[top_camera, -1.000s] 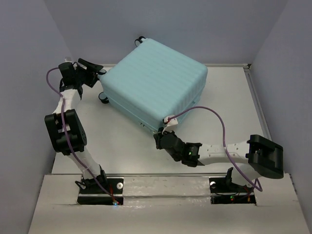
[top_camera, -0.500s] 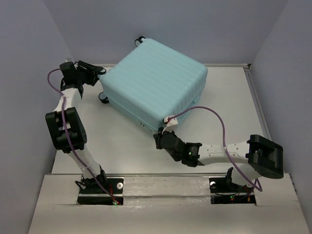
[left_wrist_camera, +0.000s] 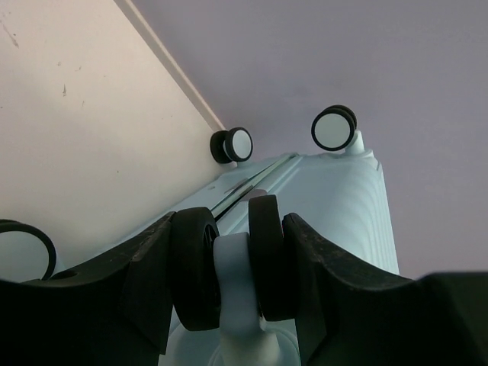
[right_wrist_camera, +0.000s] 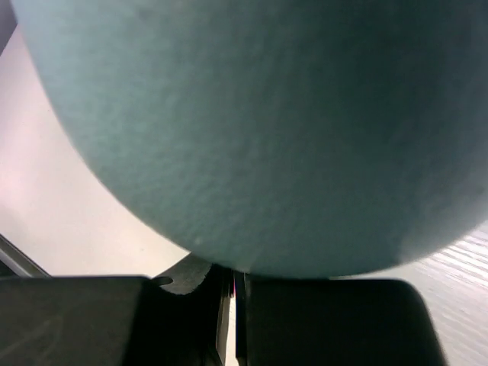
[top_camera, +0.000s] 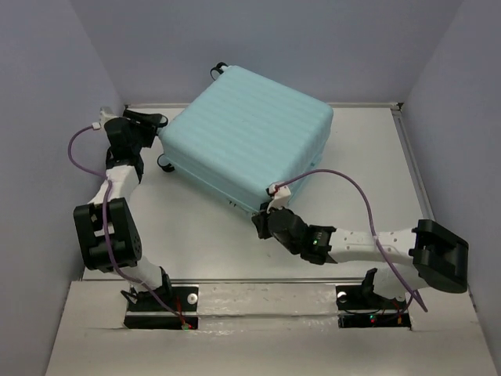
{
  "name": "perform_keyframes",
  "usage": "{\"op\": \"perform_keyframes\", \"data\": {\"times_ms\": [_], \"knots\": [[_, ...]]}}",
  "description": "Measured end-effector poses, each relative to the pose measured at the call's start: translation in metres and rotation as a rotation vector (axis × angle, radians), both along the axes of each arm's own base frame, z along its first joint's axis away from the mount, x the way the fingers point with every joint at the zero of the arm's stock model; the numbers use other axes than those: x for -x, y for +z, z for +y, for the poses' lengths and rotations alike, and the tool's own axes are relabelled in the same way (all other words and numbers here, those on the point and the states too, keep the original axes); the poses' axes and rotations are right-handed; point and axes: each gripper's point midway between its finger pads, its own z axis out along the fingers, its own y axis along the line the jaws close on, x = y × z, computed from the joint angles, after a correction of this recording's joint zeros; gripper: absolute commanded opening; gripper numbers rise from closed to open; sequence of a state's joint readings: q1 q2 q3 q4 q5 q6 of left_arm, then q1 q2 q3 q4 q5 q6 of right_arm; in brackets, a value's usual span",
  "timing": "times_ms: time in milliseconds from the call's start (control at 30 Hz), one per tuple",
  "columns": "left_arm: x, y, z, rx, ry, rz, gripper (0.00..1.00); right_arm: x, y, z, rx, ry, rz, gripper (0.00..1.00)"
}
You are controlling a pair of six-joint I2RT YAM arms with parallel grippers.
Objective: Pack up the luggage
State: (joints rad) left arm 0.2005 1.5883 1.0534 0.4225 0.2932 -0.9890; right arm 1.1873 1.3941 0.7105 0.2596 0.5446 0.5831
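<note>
Likely squaring up the closed pale aqua ribbed hard-shell suitcase [top_camera: 250, 133]: left gripper [top_camera: 155, 121] clamps its black caster wheel [left_wrist_camera: 264, 267], right gripper [top_camera: 261, 222] is pinched together under the near corner; unzipping should follow.

Luggage [right_wrist_camera: 252, 130]: blurred, cropped by the top and right edges of right wrist view. Right gripper [right_wrist_camera: 232, 316]: fingertips hidden beneath it. Caster [left_wrist_camera: 23, 248]: cut by left edge, left wrist view.

Luggage [top_camera: 250, 133]: one, pale aqua, ribbed shell.
Caster wheels, left wrist view: four. One far [left_wrist_camera: 232, 145], one raised [left_wrist_camera: 334, 128], one cut by the left edge [left_wrist_camera: 23, 252], one twin wheel [left_wrist_camera: 229, 267] between the left arm's fingers [left_wrist_camera: 141, 286].
Robot arms: two, left [top_camera: 106, 227] and right [top_camera: 368, 244].
Purple cables: two [top_camera: 78, 145], [top_camera: 356, 188].
Tabletop [top_camera: 203, 227]: one.
</note>
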Motion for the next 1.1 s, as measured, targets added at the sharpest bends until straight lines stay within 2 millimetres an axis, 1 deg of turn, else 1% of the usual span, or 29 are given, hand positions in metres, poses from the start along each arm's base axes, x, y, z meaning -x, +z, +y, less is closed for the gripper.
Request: {"op": "perform_keyframes", "data": {"times_ms": [133, 200, 300, 367, 400, 500, 567, 600, 633, 667, 733, 800, 867, 933, 967, 1033, 1100], "knots": [[0.017, 0.000, -0.010, -0.022, 0.085, -0.024, 0.06, 0.001, -0.001, -0.018, 0.039, -0.003, 0.004, 0.07], [0.027, 0.004, -0.017, -0.022, 0.096, -0.045, 0.06, 0.000, -0.001, -0.022, 0.057, -0.013, -0.003, 0.07], [0.056, 0.005, -0.031, -0.008, 0.096, -0.067, 0.06, -0.006, -0.001, -0.030, 0.089, -0.031, -0.020, 0.07], [0.089, 0.000, -0.050, 0.012, 0.061, -0.073, 0.06, -0.012, -0.001, -0.036, 0.096, -0.045, -0.026, 0.07], [0.095, 0.002, -0.056, 0.016, 0.048, -0.079, 0.06, -0.013, -0.001, -0.039, 0.097, -0.049, -0.027, 0.07], [0.133, 0.001, -0.092, 0.028, -0.021, -0.105, 0.06, -0.012, 0.002, -0.067, 0.119, -0.069, -0.033, 0.07], [0.160, 0.002, -0.121, 0.054, -0.092, -0.138, 0.06, -0.007, 0.005, -0.087, 0.136, -0.071, -0.035, 0.07], [0.172, 0.000, -0.136, 0.068, -0.138, -0.145, 0.06, -0.004, 0.004, -0.094, 0.149, -0.067, -0.033, 0.07], [0.188, -0.004, -0.157, 0.082, -0.204, -0.148, 0.06, -0.001, 0.003, -0.096, 0.158, -0.054, -0.025, 0.07], [0.198, -0.004, -0.169, 0.092, -0.242, -0.152, 0.06, 0.001, 0.001, -0.093, 0.157, -0.036, -0.016, 0.07], [0.222, -0.007, -0.200, 0.106, -0.338, -0.149, 0.06, 0.003, -0.009, -0.081, 0.159, 0.001, 0.003, 0.07], [0.234, -0.009, -0.214, 0.101, -0.373, -0.143, 0.06, 0.001, -0.015, -0.058, 0.188, 0.031, 0.001, 0.07], [0.237, -0.009, -0.216, 0.096, -0.335, -0.147, 0.06, 0.006, -0.017, -0.035, 0.214, 0.073, -0.010, 0.07], [0.241, -0.010, -0.213, 0.084, -0.295, -0.142, 0.06, 0.006, -0.018, -0.007, 0.273, 0.102, -0.040, 0.07], [0.242, -0.010, -0.209, 0.079, -0.275, -0.142, 0.06, 0.006, -0.021, -0.001, 0.292, 0.110, -0.047, 0.07], [0.252, -0.008, -0.203, 0.071, -0.257, -0.140, 0.06, 0.006, -0.020, 0.018, 0.282, 0.144, -0.065, 0.07], [0.264, -0.008, -0.199, 0.069, -0.272, -0.136, 0.06, 0.013, -0.019, 0.035, 0.257, 0.207, -0.079, 0.07]]}}
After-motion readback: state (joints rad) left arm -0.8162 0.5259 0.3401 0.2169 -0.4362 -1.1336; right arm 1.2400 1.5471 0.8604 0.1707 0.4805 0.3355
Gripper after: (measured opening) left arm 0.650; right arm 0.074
